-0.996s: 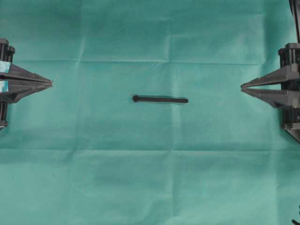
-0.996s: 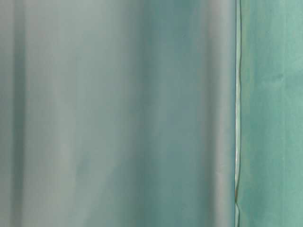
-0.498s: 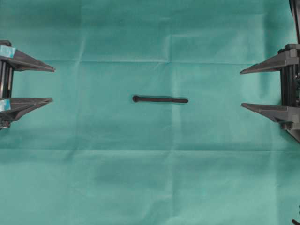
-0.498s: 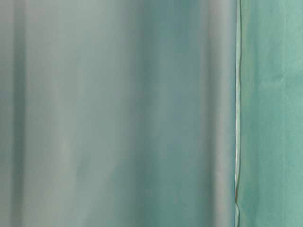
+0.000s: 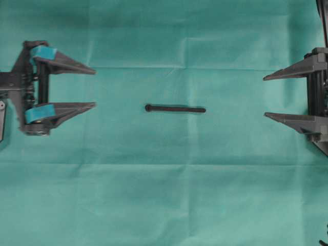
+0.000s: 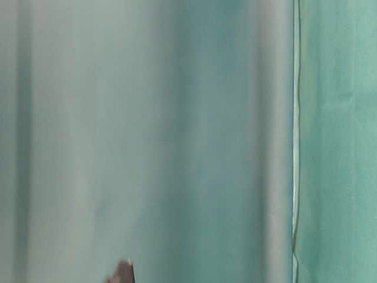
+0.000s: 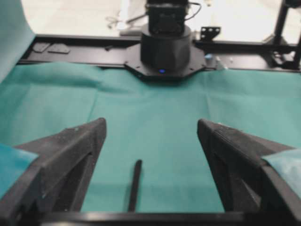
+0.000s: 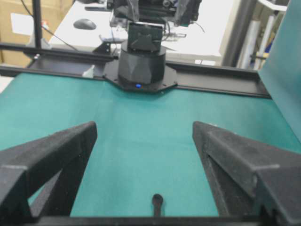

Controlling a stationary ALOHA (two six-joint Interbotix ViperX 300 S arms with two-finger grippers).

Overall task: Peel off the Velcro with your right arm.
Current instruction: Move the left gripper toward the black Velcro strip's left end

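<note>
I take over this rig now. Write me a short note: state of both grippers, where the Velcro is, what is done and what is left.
Left gripper: open, empty, left of the strip.
Right gripper: open, empty, at the right edge, apart from the strip.
Velcro: lies flat at the middle of the green cloth, knob end toward the left gripper.
Done: nothing gripped yet.
Left: left gripper must reach the strip, grip it and peel it off.

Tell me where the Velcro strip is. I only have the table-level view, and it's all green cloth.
Observer: Overhead, the Velcro strip lies flat on the cloth between both arms, with nothing touching it.
Operator: Is the right end effector ready?
Observer: The right end effector is open at the right edge, apart from the strip.
Operator: Which end faces it?
Observer: The plain end. The knob points toward the left end effector, which is also open.
</note>
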